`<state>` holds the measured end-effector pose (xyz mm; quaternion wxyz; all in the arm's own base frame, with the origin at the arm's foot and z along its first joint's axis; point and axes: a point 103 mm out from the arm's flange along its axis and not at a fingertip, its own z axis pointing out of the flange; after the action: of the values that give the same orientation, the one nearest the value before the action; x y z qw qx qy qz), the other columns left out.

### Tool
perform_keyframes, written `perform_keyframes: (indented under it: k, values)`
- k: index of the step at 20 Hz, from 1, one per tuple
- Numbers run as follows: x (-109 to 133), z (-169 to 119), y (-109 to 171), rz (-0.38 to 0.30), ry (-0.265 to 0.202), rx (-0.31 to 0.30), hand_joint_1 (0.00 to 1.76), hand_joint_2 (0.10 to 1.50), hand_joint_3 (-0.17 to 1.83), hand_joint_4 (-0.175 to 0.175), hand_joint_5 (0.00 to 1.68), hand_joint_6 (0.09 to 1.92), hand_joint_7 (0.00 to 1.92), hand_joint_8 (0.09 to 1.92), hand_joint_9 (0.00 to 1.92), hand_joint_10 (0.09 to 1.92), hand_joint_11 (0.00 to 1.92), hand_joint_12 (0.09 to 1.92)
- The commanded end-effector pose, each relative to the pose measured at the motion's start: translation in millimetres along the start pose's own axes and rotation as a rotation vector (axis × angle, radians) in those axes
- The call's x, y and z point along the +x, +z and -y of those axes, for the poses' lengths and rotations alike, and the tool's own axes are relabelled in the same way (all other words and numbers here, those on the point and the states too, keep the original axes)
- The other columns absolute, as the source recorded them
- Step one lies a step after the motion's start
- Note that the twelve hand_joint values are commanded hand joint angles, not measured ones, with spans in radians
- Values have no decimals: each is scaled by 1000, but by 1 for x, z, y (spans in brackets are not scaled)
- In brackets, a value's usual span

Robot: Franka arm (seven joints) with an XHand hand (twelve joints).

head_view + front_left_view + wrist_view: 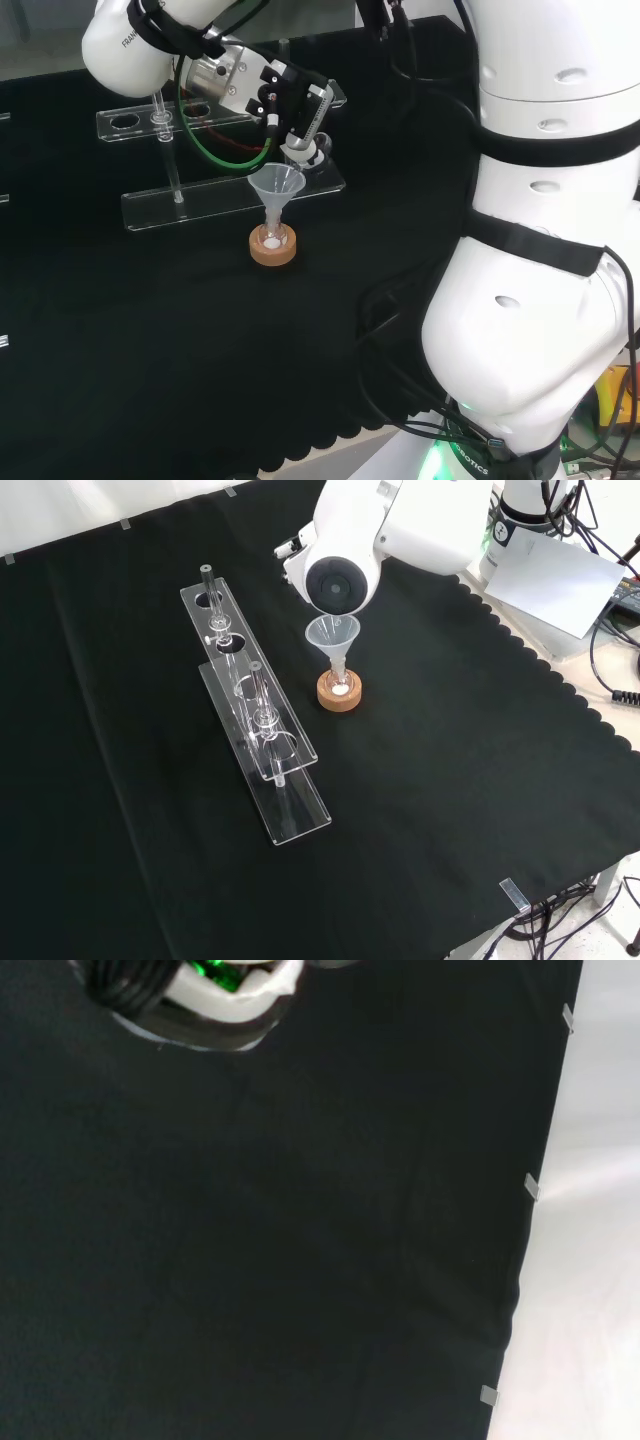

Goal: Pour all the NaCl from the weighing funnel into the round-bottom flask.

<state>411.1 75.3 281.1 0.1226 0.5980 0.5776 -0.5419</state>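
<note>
Spillage is the risk. Directly under the fingers [300,125] the funnel [277,186] stands in the flask [272,238] on its cork ring [273,250], white salt already at the bottom. The fingers grip a small clear vial. A nudge could topple the flask. Beyond stands the rack [225,195].
</note>
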Motion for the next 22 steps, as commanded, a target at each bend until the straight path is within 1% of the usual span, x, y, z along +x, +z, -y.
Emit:
perform_keyframes:
  k: [1,8,22]
  values:
    - [2,0,-2,10,0,2,1073,744,650,175,1085,989,622,653,892,473,659,1228]
    - [3,0,-2,30,4,10,1073,743,650,175,1085,988,621,652,891,474,654,1228]
    - [-1,0,-5,33,11,4,1073,743,650,175,1086,986,619,651,888,474,648,1229]
